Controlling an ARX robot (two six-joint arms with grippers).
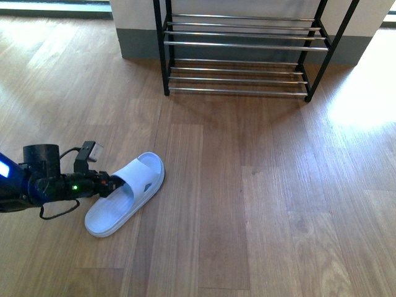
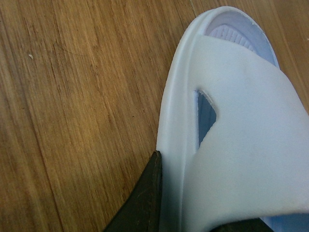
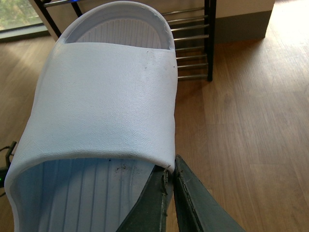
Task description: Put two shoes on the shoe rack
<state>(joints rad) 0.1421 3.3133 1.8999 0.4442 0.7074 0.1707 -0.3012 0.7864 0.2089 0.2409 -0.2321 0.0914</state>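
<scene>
Between the left gripper's (image 1: 113,184) fingers you have the strap edge of one pale blue slide (image 1: 127,193), which lies on the wooden floor (image 1: 247,204). The right gripper (image 3: 170,193) is clamped narrow on the sidewall of a second slide (image 3: 104,101) — that one appears lifted. Moulded foam like this should be light, springy and a little slick, so grip the strap or rim, not the sole. Well beyond both grippers stands the shoe rack (image 1: 241,46); the tiers you can see hold nothing — its silver rods are bare.
</scene>
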